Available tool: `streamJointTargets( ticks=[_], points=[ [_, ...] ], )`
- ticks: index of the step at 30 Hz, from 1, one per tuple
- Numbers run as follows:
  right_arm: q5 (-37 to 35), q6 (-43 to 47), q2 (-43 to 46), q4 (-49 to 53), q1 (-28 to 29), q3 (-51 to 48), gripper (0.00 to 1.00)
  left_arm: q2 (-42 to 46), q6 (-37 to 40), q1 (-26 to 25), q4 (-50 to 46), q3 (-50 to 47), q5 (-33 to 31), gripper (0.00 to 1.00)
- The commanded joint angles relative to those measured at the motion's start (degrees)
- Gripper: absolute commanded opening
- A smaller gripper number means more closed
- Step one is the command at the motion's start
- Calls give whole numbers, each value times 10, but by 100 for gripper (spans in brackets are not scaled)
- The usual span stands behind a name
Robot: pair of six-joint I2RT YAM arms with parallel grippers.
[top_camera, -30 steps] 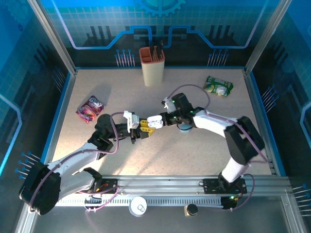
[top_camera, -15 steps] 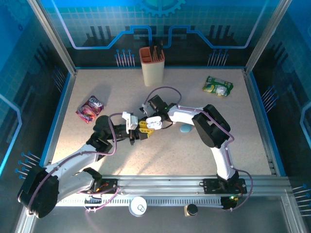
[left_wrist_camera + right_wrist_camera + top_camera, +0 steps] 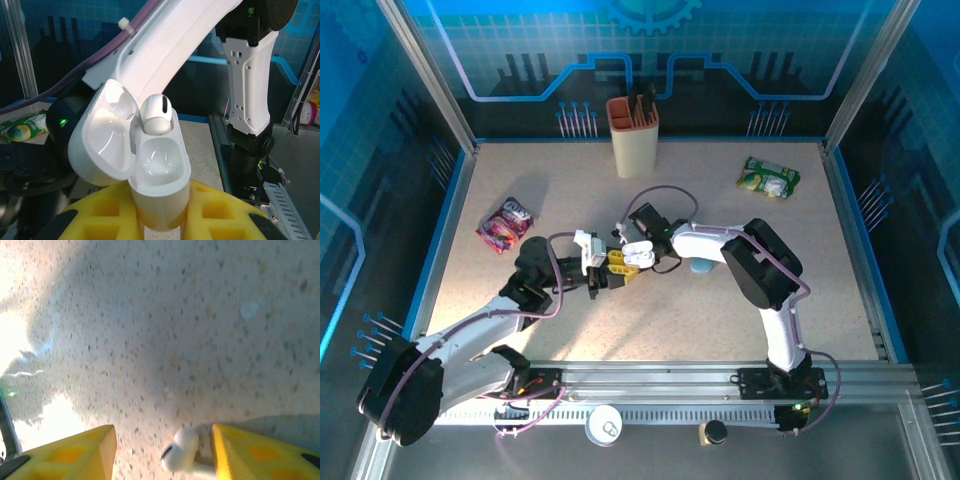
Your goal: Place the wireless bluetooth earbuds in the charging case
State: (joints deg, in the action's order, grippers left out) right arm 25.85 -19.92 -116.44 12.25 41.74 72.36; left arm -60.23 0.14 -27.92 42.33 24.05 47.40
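Between right gripper (image 3: 161, 437) fingers (image 3: 240, 450), spread: earbud (image 3: 181, 449) touching one | left gripper (image 3: 162, 220) clamps charging case (image 3: 160, 175)

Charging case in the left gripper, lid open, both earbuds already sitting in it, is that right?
Not both. The left wrist view shows one earbud in the charging case; the well beside it is empty. Lid open, in the left gripper: correct.

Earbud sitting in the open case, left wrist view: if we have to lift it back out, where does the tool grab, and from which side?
Pinch the earbud by its rounded head, coming in from the open top of the charging case. The stem is sunk in its socket, so the head is the part that stands proud, and the raised lid likely blocks an approach from the hinge side.
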Motion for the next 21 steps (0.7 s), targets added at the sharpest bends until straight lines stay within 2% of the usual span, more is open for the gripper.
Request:
streamJointTargets(
  ticks=[1,7,11,21],
  points=[
    [14,-11,26,47,14,-39,52,-4,14,0,10,6,3,15],
    [43,-19,64,40,17,-61,50,-11,18,0,9,6,-3,15],
    [23,-5,77,45,8,-51,50,-12,18,0,10,7,-2,15],
    [28,49,-19,92,-4,67,50,-9,20,0,4,4,-4,15]
  ],
)
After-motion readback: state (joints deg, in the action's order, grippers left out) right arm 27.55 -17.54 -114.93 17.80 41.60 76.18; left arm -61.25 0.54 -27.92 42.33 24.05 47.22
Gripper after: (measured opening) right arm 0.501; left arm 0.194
